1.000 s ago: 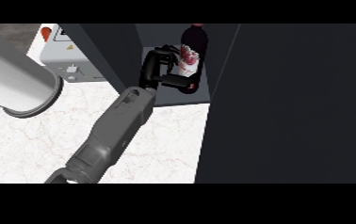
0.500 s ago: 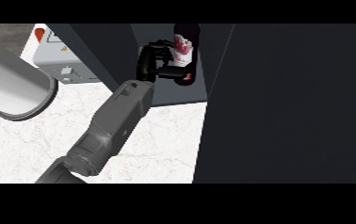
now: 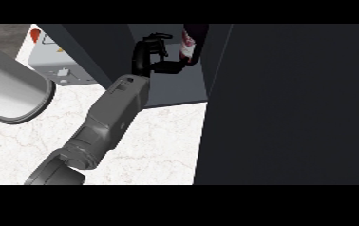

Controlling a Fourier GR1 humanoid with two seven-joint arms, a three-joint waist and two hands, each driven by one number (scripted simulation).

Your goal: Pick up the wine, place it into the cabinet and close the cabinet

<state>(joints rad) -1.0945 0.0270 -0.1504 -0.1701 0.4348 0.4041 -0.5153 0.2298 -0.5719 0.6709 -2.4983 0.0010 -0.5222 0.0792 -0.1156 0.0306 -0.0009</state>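
Note:
The wine bottle (image 3: 191, 43), dark with a red and white label, stands inside the open dark cabinet (image 3: 172, 89). Its right side is clear of the cabinet door (image 3: 280, 106), which fills the right of the head view. My left hand (image 3: 150, 55) sits just left of the bottle, inside the cabinet. Its fingers (image 3: 158, 37) are relaxed and stand off the glass, and only the thumb reaches towards the bottle's lower part. The grey forearm (image 3: 112, 111) comes up from the lower left. My right hand does not show.
A large light grey cylindrical object (image 3: 21, 92) lies at the left edge. Behind it is a white appliance (image 3: 52, 54) with a red mark. The white marble counter (image 3: 161, 144) runs below the cabinet.
The fingers were curled round the bottle; they have come off it and the hand has drawn slightly left. The bottle now stands deeper in the cabinet, higher in the view.

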